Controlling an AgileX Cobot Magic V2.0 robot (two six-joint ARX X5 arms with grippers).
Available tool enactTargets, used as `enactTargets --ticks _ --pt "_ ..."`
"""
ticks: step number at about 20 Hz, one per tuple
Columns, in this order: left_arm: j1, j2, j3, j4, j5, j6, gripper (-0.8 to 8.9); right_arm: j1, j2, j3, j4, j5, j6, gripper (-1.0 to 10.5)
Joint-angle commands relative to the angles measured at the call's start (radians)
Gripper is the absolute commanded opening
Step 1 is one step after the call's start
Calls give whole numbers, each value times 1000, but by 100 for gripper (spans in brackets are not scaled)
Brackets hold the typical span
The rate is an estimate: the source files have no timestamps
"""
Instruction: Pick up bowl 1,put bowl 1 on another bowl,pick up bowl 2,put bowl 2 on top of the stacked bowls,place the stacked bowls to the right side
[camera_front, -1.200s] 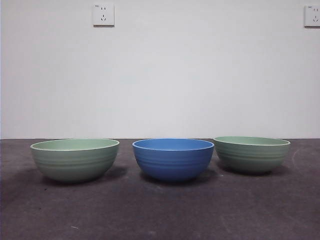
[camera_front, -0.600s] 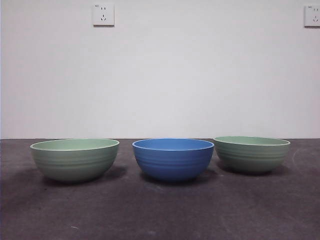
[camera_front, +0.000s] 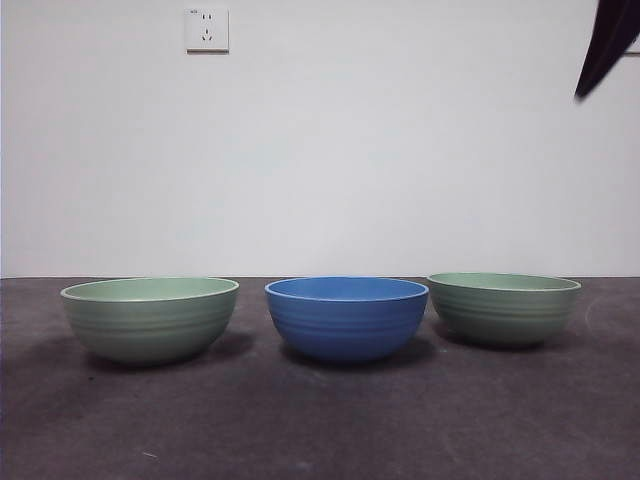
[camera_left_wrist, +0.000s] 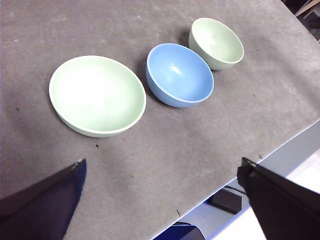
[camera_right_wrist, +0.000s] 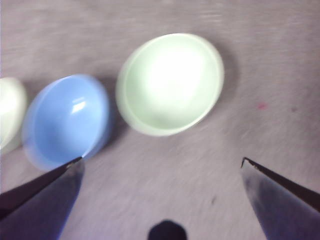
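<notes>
On the dark worktop (camera_front: 320, 420), bare felt lies open in front of three separate bowls: pale green bowl (camera_front: 150, 318), blue bowl (camera_front: 346, 317) between, and a second green bowl (camera_front: 503, 308) slightly farther back. The right hand (camera_right_wrist: 162, 165), spread wide, hovers above that one; the left hand (camera_left_wrist: 162, 167), also wide, hangs near the worktop's edge.

The right wrist view is smeared with blur — the left pale green bowl (camera_right_wrist: 9, 112) is cut by its edge. In front, a black tip (camera_front: 607, 42) shows, cropped at the corner.
</notes>
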Motion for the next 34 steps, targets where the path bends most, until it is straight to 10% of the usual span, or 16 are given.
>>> enactTargets --ticks 1,10,21,34 --pt "2 0 3 5 6 9 606 3 113 1 63 6 35 593" --pt "2 0 3 4 5 9 606 4 463 1 285 32 75 507" --pt "2 0 3 -3 5 9 606 34 550 1 399 29 85 -18" --pt "2 6 3 -10 3 13 606 92 382 47 376 22 127 -17"
